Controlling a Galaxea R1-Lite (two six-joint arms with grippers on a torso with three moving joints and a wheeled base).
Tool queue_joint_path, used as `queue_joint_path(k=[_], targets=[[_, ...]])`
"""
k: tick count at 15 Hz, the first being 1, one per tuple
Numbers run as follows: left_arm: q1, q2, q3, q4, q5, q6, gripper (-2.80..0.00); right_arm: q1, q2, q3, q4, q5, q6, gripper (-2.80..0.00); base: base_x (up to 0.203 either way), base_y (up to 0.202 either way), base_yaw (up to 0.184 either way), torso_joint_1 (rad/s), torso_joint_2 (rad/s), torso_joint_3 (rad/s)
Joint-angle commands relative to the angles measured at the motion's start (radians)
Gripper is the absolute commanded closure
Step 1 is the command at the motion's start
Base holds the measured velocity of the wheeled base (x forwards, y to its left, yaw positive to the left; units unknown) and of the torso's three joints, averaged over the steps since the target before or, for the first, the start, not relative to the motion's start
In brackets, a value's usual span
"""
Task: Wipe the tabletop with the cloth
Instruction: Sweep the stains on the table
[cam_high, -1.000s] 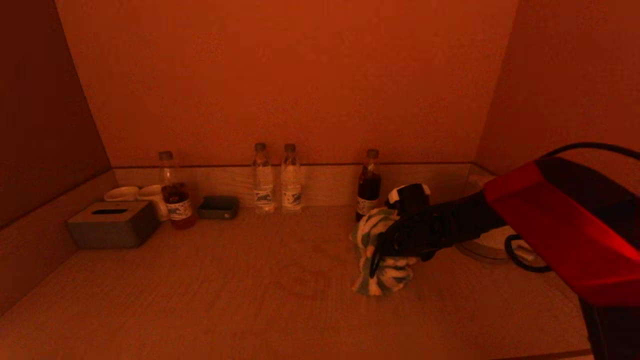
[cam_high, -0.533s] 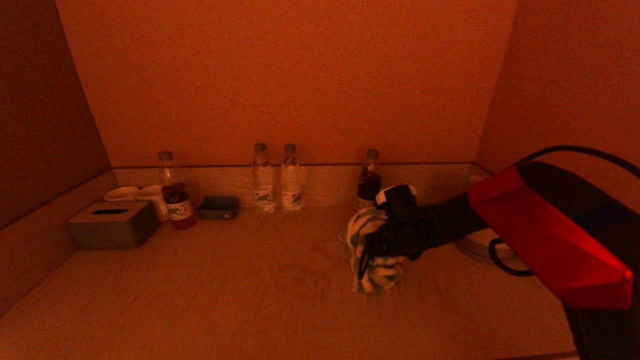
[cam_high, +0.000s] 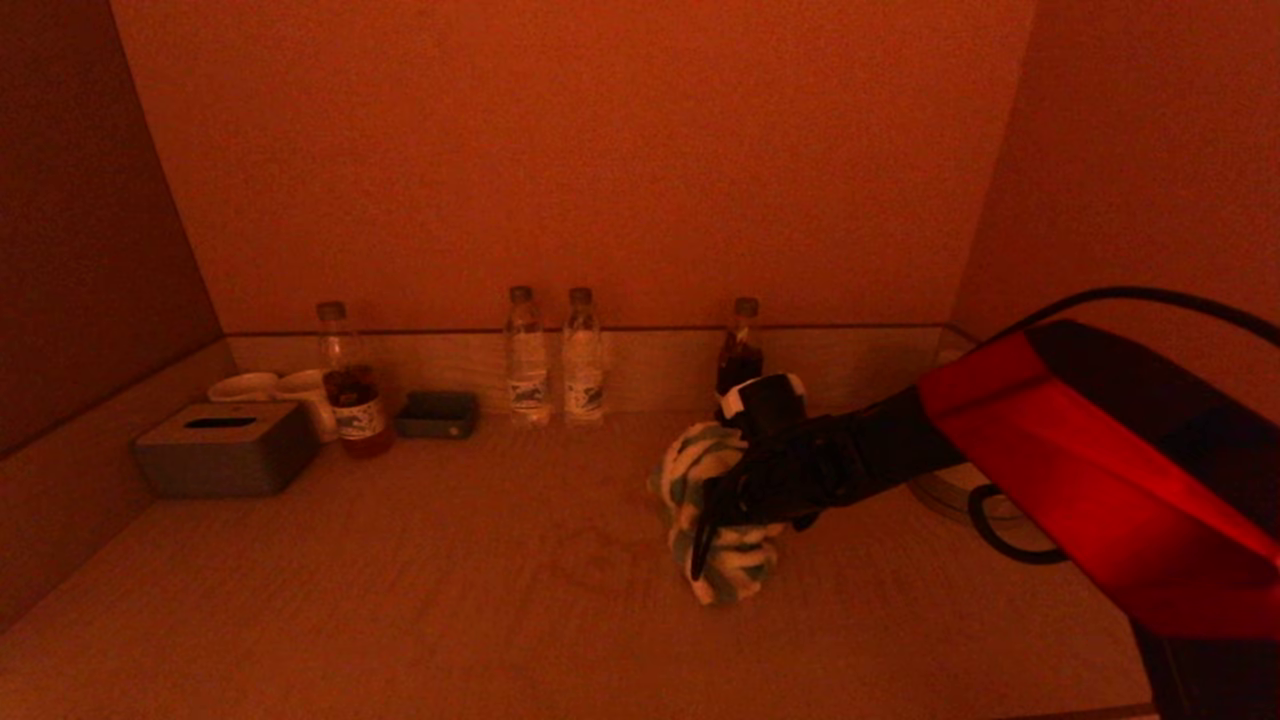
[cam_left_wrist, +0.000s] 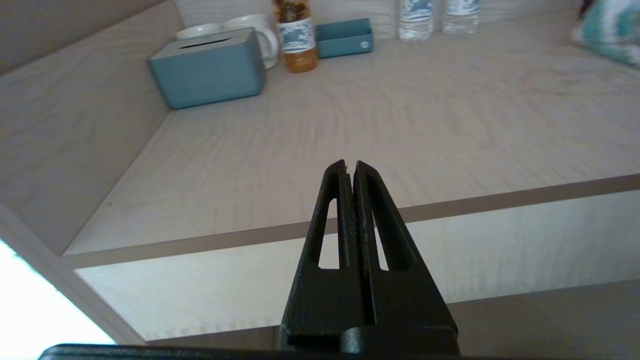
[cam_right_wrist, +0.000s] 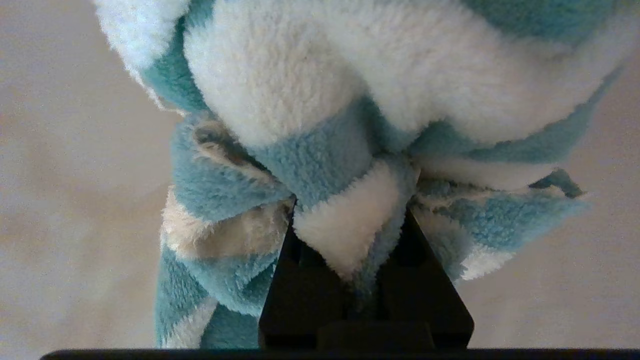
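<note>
The pale wood-grain tabletop (cam_high: 420, 590) fills the lower half of the head view, boxed in by flat panel walls at the back and sides. From the right edge of that frame the right arm's glossy red shell reaches toward the centre, ending in the black right gripper (cam_high: 712, 528), its jaws pinching the cloth (cam_high: 705, 500). The cloth is a thick, fluffy fleece in teal and white stripes, bunched into a rounded wad a little right of centre, its lower folds down on the tabletop; the right wrist view shows a fold squeezed between the two dark jaws. At middle left sits a boxy grey-blue tissue holder (cam_high: 226, 448) with a slot in its top, two rounded white mugs (cam_high: 275, 388) behind it. Along the back wall stand slim plastic bottles (cam_high: 552, 356), two of them clear. The left gripper (cam_left_wrist: 354, 170) hangs off the front edge of the tabletop, its tapered, slotted black jaws pressed together.
</note>
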Motion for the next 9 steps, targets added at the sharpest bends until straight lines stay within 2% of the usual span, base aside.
queue_joint_path(k=[1,5,6,9], targets=[[-0.001,0.0,0.0,0.0,0.0,0.001,0.0,0.037,-0.022,-0.003,-0.006,-0.002,-0.004,0.0,0.0,0.0,0.0,0.0,0.0,0.0],[0.001,0.0,0.0,0.0,-0.001,0.001,0.0,0.081,-0.025,-0.005,-0.004,-0.001,-0.008,0.0,0.0,0.0,0.0,0.0,0.0,0.0],[0.001,0.0,0.0,0.0,-0.001,0.001,0.0,0.124,-0.023,-0.008,-0.005,-0.001,-0.009,0.0,0.0,0.0,0.0,0.0,0.0,0.0],[0.001,0.0,0.0,0.0,-0.001,0.001,0.0,0.173,-0.013,-0.013,-0.007,-0.002,-0.014,0.0,0.0,0.0,0.0,0.0,0.0,0.0]])
